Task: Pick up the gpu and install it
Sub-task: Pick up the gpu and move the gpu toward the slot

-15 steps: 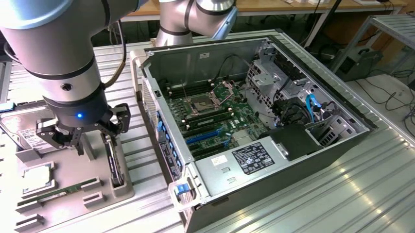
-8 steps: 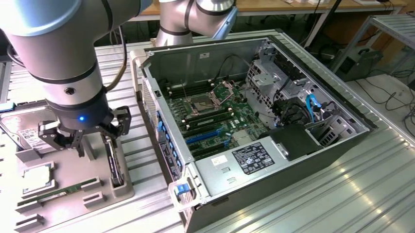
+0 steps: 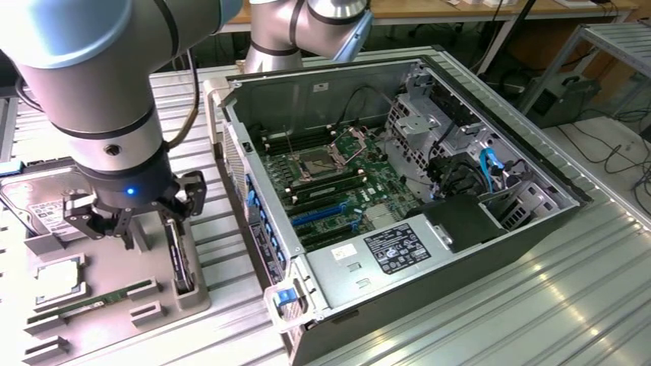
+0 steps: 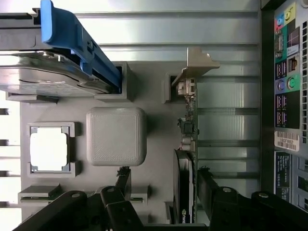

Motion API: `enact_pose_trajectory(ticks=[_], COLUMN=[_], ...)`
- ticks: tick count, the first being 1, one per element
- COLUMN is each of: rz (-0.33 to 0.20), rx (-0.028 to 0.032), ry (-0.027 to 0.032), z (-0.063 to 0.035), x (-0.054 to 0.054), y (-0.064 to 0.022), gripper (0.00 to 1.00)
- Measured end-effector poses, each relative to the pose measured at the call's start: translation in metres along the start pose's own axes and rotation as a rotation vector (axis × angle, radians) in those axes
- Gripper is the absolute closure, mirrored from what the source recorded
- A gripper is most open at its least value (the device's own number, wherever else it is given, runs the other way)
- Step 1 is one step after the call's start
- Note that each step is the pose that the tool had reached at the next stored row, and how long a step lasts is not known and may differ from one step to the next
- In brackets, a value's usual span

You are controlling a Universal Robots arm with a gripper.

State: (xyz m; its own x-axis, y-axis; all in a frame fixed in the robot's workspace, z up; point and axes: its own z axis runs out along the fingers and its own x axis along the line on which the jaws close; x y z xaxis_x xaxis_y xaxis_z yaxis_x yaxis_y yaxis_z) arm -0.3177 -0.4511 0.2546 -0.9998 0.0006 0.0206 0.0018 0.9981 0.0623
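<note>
- The ribbed metal table carries everything; its near part on the exterior view's right lies bare and shiny.
- A grey parts tray sits at the near end on the exterior view's left.
- A slim green memory stick lies in a slot near the tray's near edge.
- Just beyond the stick, a square processor rests flat in its own recess.
- The gpu stands on its long edge in a slot along the side of the tray next to the computer. It has not been lifted out. In the wrist view its pale metal bracket is at the end farthest from the fingers.
- The gripper hangs low over the tray with its jaws spread apart. The black card sits in the gap, closer to one finger than to the other, and neither finger clearly presses it.
- A silver hard drive with a blue handle lies at the tray's far end, behind the gripper.
- To the exterior view's right of the tray lies an open computer case on its side, just beside the tray.
- Inside it, a labelled power supply fills the near end, with the green motherboard beyond.
</note>
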Motion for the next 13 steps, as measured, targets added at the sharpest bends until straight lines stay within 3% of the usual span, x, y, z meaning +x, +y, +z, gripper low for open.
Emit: enact_pose_trajectory(ticks=[7,8,9,10,13], rz=[0.000,0.000,0.001,0.001,0.001], rx=[-0.0001,0.0004,0.0471,0.0577,0.0578], ry=[0.0016,0.0023,-0.0009,-0.0078,-0.0081], z=[0.0149,0.0202,0.0248,0.0283,0.0302], x=[-0.001,-0.008,-0.010,-0.014,-0.014], y=[-0.0009,-0.0033,-0.0043,-0.0033,0.0004], gripper=[0.34,0.34,0.34,0.34,0.34])
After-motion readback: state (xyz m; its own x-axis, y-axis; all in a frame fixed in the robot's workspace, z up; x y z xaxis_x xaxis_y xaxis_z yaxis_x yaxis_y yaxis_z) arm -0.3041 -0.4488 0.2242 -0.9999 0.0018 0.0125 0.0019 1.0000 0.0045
